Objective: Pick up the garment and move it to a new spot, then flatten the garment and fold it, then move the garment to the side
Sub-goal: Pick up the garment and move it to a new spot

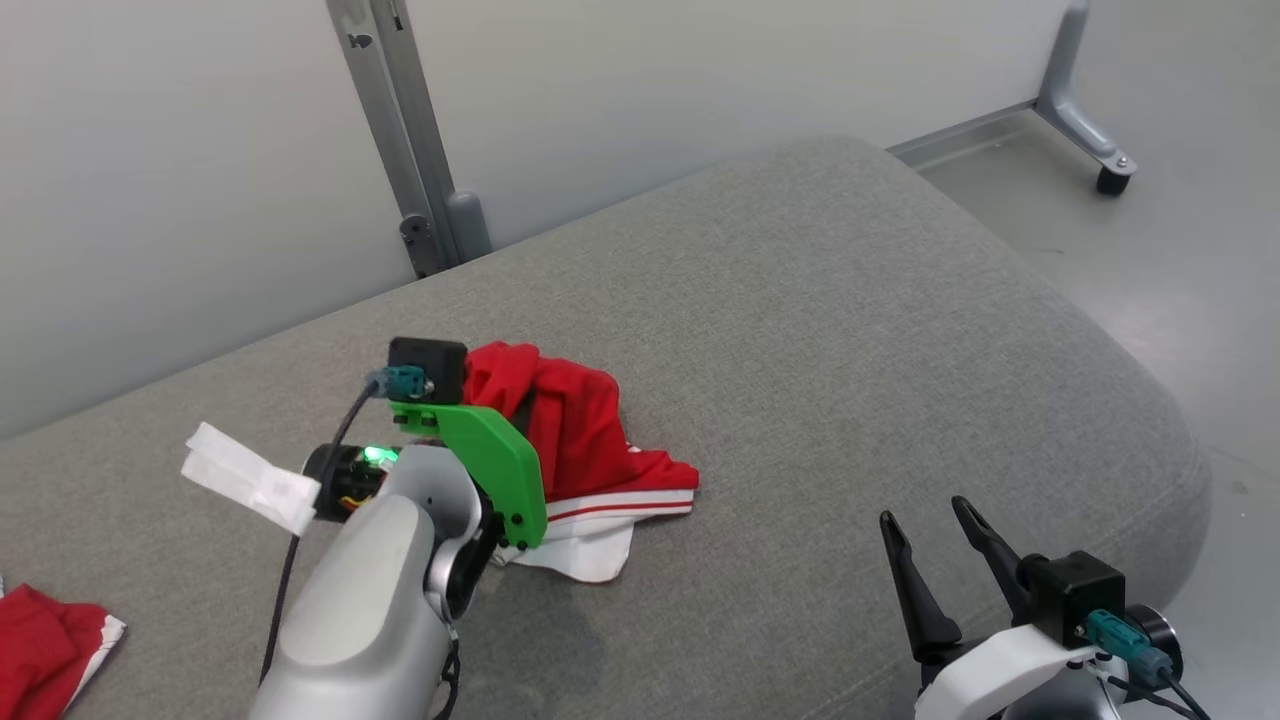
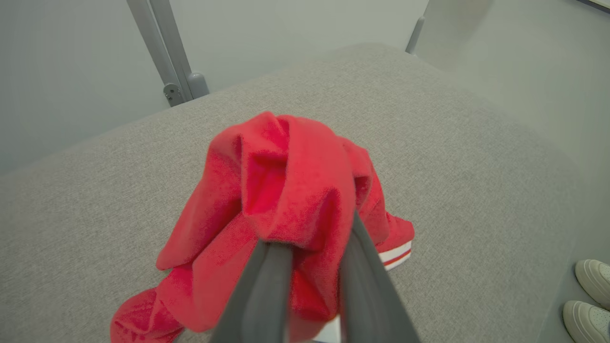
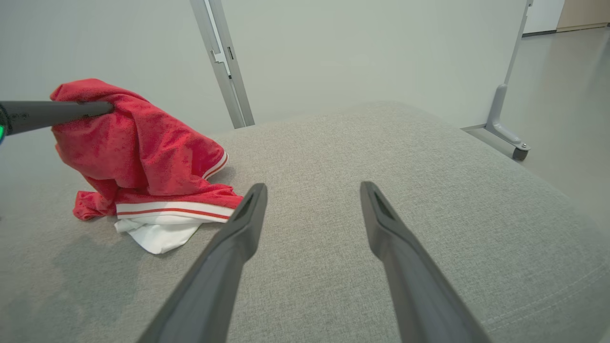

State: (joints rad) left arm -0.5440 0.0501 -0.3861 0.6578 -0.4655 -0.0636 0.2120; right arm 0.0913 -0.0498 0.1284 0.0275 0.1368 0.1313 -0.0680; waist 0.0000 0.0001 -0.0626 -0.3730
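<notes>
Grey cushion (image 1: 850,300) is bearing the limp, light garment (image 1: 580,430); left tool (image 2: 314,233) is pinching its peak, right tool (image 1: 922,511) is hovering open near it, hem corners (image 1: 620,505) seeming surer holds.

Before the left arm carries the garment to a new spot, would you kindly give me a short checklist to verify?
1. Left gripper pinching the red garment: ok, fabric sits between its fingers.
2. Garment lifted free of the grey cushion: not ok, its lower part lies on it.
3. Right gripper open and apart from the garment: ok.
4. Bare cushion to the garment's right for a new spot: ok.
5. Person's shoes beside the cushion, out of the arm's path: cannot tell.
</notes>
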